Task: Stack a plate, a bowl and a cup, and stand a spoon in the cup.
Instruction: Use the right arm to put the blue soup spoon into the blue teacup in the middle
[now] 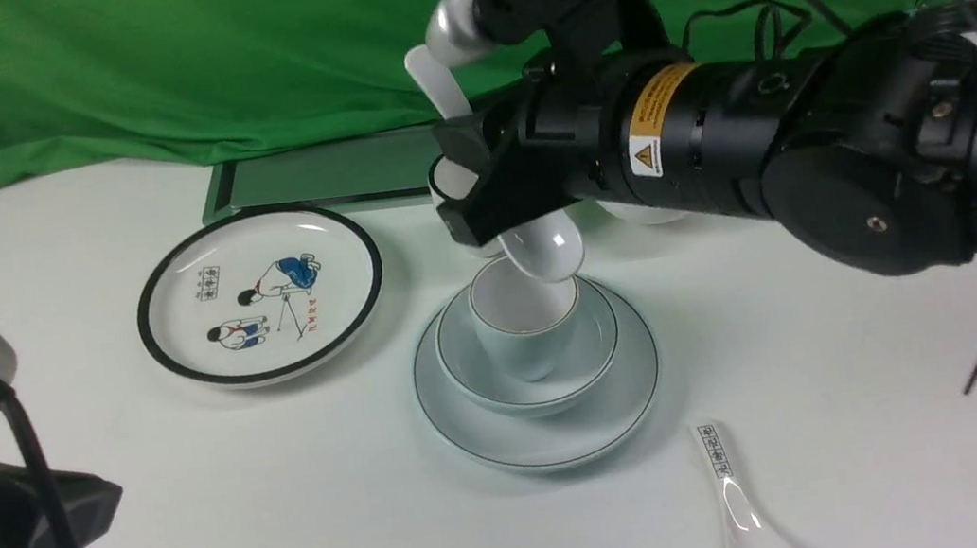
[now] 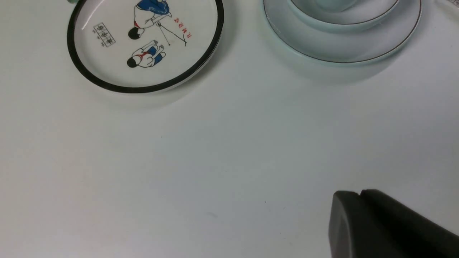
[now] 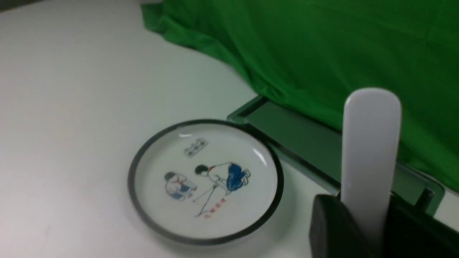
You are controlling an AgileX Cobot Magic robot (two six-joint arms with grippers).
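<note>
The plain plate (image 1: 469,410) lies at the table's middle with the shallow bowl (image 1: 590,350) in it and the plain cup (image 1: 523,346) standing in the bowl. My right gripper (image 1: 476,185) is shut on the plain white spoon (image 1: 554,250) and holds it upright, handle up, with its scoop just above the cup's far rim. In the right wrist view the spoon's handle (image 3: 369,150) rises between the black fingers (image 3: 328,225). My left gripper (image 2: 353,195) is shut and empty, raised at the near left, apart from the plate (image 2: 312,43) and the bowl (image 2: 362,18).
A black-rimmed cartoon plate (image 1: 260,292) lies left of the stack; it also shows in both wrist views (image 2: 143,43) (image 3: 206,179). A labelled spoon (image 1: 738,497) lies near the front right. A green tray (image 1: 321,173) and green cloth (image 1: 134,66) are behind. White crockery (image 1: 642,212) is partly hidden behind the right arm.
</note>
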